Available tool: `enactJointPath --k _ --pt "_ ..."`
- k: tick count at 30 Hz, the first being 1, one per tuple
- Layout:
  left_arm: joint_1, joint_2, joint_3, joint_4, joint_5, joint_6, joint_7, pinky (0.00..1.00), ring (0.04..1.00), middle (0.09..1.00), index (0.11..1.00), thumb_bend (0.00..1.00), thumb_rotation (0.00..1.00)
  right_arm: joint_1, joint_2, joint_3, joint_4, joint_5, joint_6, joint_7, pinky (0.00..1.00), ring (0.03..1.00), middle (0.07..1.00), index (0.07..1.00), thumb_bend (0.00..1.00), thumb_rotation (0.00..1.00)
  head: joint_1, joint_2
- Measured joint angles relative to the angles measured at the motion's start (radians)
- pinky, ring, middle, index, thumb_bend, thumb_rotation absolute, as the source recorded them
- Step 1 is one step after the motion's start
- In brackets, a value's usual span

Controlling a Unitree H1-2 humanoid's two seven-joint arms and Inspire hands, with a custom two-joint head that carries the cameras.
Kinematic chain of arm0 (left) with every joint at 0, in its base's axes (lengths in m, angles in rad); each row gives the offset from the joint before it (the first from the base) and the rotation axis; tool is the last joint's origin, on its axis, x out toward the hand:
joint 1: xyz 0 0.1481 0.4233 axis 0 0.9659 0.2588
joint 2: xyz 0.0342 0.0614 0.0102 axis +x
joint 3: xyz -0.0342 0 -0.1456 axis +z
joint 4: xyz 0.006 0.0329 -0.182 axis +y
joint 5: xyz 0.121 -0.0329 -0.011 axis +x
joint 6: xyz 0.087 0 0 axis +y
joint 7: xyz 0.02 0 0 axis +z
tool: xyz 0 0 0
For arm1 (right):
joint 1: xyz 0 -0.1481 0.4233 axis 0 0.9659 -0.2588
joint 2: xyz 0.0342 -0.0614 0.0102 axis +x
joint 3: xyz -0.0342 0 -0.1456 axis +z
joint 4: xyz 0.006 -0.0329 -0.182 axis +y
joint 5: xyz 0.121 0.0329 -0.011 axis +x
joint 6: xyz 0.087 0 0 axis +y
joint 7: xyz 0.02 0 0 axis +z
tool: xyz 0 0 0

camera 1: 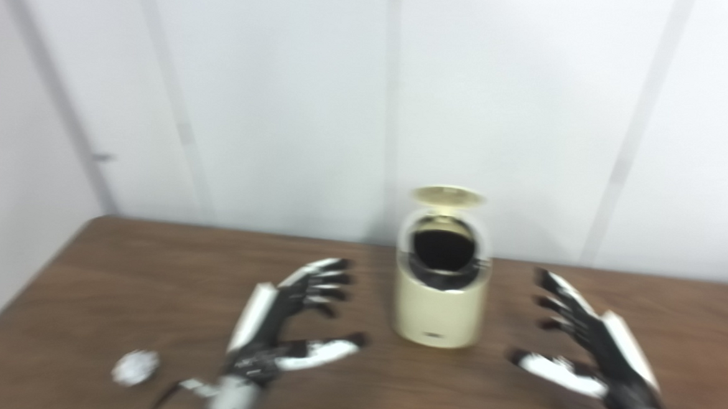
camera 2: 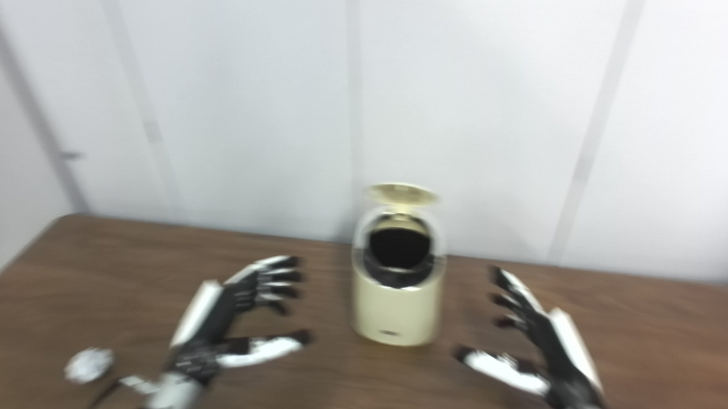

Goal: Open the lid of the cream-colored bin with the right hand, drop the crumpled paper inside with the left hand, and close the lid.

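The cream-colored bin [camera 1: 439, 308] stands upright on the wooden table [camera 1: 149, 268], a little right of centre. Its lid [camera 1: 447, 196] is tipped up and back, so the dark opening [camera 1: 442, 249] faces me. A crumpled white paper ball [camera 1: 135, 367] lies on the table at the near left. My left hand [camera 1: 283, 325] hovers open between the paper and the bin, holding nothing. On the other side of the bin my right hand [camera 1: 587, 347] is also open and apart from it. Both views are blurred.
A white panelled wall [camera 1: 369, 105] rises just behind the table's far edge. The table's left edge [camera 1: 23, 292] runs diagonally near the paper ball.
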Motion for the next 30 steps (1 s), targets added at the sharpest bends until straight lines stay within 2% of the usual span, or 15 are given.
enactJointPath --k 2,3,6,10,12,14,16,20,21,25,30 --pt "0.000 -0.025 -0.009 0.013 0.010 -0.008 0.008 0.59 0.687 0.755 0.813 0.73 0.16 0.007 -0.018 -0.016 -0.001 0.018 0.001 0.015 0.82 0.897 0.966 0.969 0.80 0.26 0.055 -0.009" --pt "0.000 -0.035 -0.013 0.020 0.016 -0.009 0.013 0.59 0.691 0.755 0.813 0.73 0.16 0.009 -0.026 -0.024 -0.003 0.030 0.008 0.019 0.82 0.896 0.971 0.971 0.80 0.25 0.056 -0.009" --pt "-0.003 -0.064 -0.024 0.044 0.041 -0.012 0.026 0.58 0.694 0.754 0.810 0.74 0.16 0.009 -0.042 -0.031 -0.026 0.033 0.045 0.034 0.75 0.865 0.958 0.963 0.83 0.32 0.157 -0.031" --pt "-0.007 -0.075 -0.027 0.058 0.094 -0.013 0.052 0.57 0.691 0.751 0.805 0.74 0.16 0.005 -0.044 -0.029 -0.035 0.014 0.050 0.036 0.65 0.838 0.937 0.954 0.89 0.43 0.191 -0.038" --pt "-0.006 -0.067 -0.027 0.050 0.143 -0.012 0.058 0.58 0.693 0.756 0.806 0.74 0.16 0.005 -0.045 -0.026 -0.034 0.006 0.051 0.039 0.62 0.835 0.939 0.954 0.90 0.45 0.215 -0.043" --pt "0.001 -0.046 -0.026 0.008 0.199 0.004 0.055 0.58 0.690 0.759 0.805 0.75 0.20 0.005 -0.046 -0.022 -0.034 0.003 0.051 0.044 0.64 0.837 0.942 0.955 0.91 0.47 0.218 -0.043" --pt "0.011 -0.016 -0.018 -0.063 0.267 0.048 0.047 0.57 0.677 0.751 0.797 0.77 0.23 0.004 -0.048 -0.022 -0.033 -0.001 0.051 0.051 0.64 0.841 0.942 0.954 0.92 0.49 0.221 -0.042" --pt "0.033 0.045 0.007 -0.191 0.376 0.163 -0.004 0.55 0.662 0.740 0.786 0.75 0.23 -0.001 -0.054 -0.022 -0.032 -0.004 0.051 0.057 0.61 0.844 0.948 0.955 0.92 0.53 0.227 -0.043" --pt "0.037 0.061 0.012 -0.217 0.390 0.188 -0.025 0.54 0.653 0.725 0.777 0.75 0.21 -0.003 -0.055 -0.022 -0.032 -0.004 0.051 0.058 0.63 0.844 0.950 0.957 0.92 0.54 0.229 -0.045" --pt "0.056 0.130 0.052 -0.302 0.397 0.273 -0.116 0.51 0.645 0.712 0.762 0.75 0.13 -0.010 -0.060 -0.022 -0.032 -0.005 0.051 0.064 0.58 0.838 0.957 0.956 0.92 0.56 0.223 -0.042" --pt "0.064 0.225 0.100 -0.347 0.368 0.349 -0.215 0.51 0.645 0.714 0.753 0.77 0.05 -0.013 -0.062 -0.023 -0.032 -0.007 0.053 0.063 0.64 0.853 0.950 0.959 0.91 0.56 0.218 -0.037"
